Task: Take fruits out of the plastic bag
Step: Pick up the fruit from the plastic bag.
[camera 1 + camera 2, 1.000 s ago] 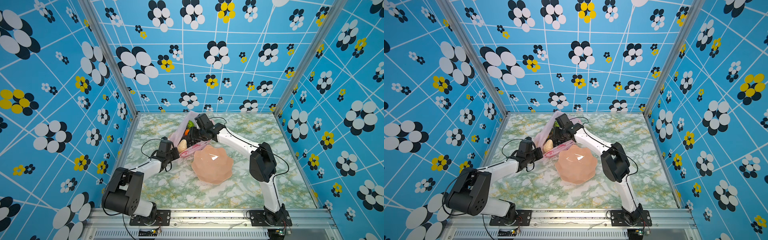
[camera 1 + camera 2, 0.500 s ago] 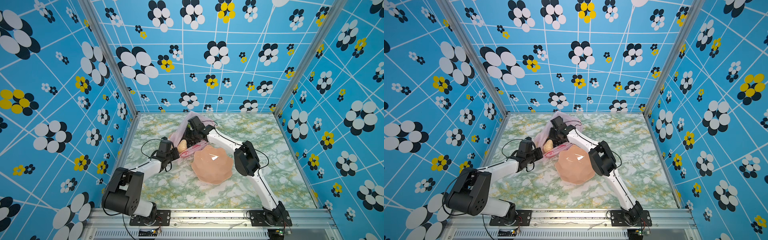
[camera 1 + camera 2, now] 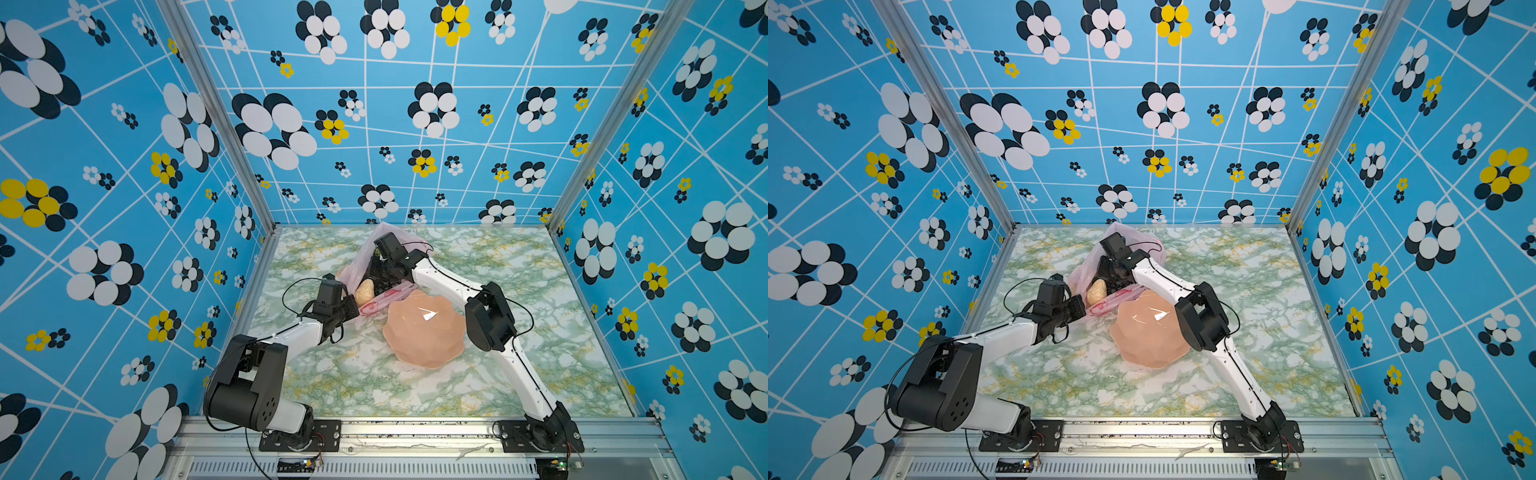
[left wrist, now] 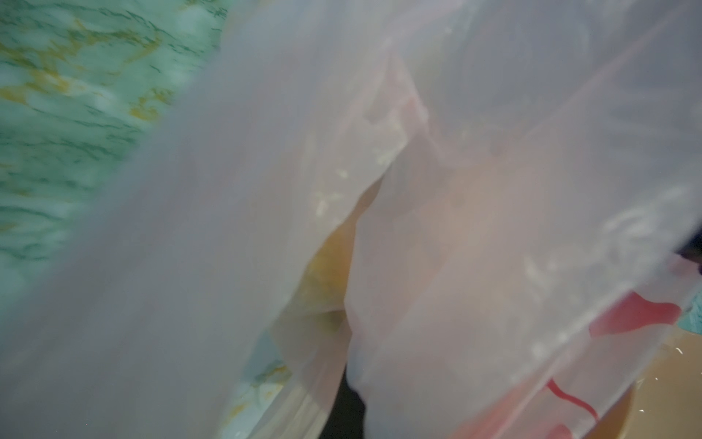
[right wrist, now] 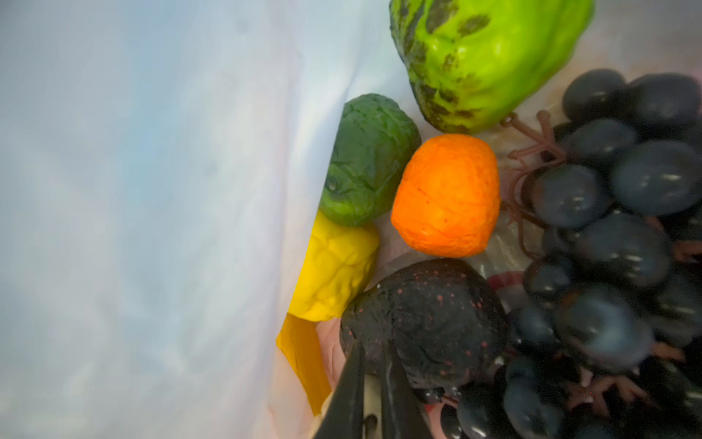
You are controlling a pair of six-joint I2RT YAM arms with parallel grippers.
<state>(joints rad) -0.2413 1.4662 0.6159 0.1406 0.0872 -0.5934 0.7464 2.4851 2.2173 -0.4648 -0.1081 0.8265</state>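
In both top views the plastic bag [image 3: 360, 262] [image 3: 1086, 270] lies at the far left of the peach plate [image 3: 424, 332], and its printed lip touches the plate's scalloped rim. The left gripper [image 3: 351, 309] sits just left of the plate, jaws together on the bag's near edge. The right gripper [image 3: 380, 282] is sunk in the bag's mouth beyond the plate, with its tips hidden. A pale piece [image 3: 365, 291] rests at that mouth, between the two grippers. Right of the plate the marbled table [image 3: 519, 266] offers wide open surface. Left of the plate a similarly wide stretch runs to the wall, with the left arm reaching over it.

In the left wrist view, thin milky-pink film [image 4: 475, 190] hangs in soft folds across nearly everything, and a red print [image 4: 634, 315] shows through it. A slit between folds shows something yellowish, too blurred to name.

The right wrist view looks inside the bag, whose smooth pale wall [image 5: 152, 209] presses close against the fruit. A lumpy lemon [image 5: 334, 273], a wrinkled lime [image 5: 368, 159] and a ridged orange [image 5: 446, 195] crowd together, beside a bright green fruit [image 5: 490, 57] with dark blotches. The glossy grape bunch [image 5: 626, 228] touches a matt, red-speckled avocado [image 5: 425, 319]. The gripper's dark fingers [image 5: 349, 391] touch the avocado, but I cannot tell whether they stand apart or together.
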